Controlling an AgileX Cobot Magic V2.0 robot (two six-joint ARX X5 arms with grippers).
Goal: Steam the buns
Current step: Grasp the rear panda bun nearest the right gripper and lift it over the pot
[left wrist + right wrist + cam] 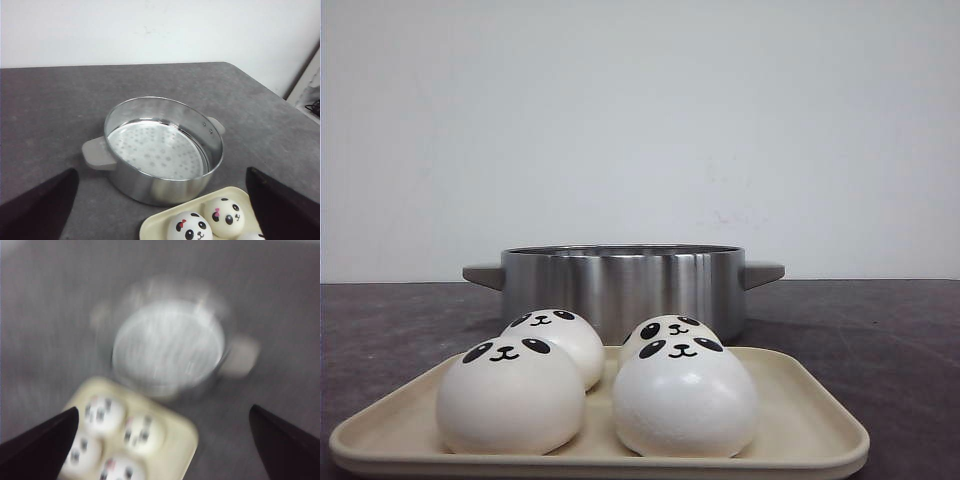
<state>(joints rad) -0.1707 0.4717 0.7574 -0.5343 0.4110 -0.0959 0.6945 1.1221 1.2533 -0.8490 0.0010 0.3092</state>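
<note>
Four buns (510, 395) sat on the tray (800, 425), pot (620, 285) behind, centre frame.
I read no writing; both grippers (160, 210) (160, 450) gaped wide, holding nothing.

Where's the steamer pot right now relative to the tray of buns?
In the front view the steamer pot sits mid-table directly behind the cream tray, which holds all four buns. The left wrist view shows the pot empty, lid off.

Four smooth white dome-shaped buns (510, 395) with black panda faces; cream rectangular tray (800, 420); brushed silver steel pot (620, 280), grey handles.
</note>
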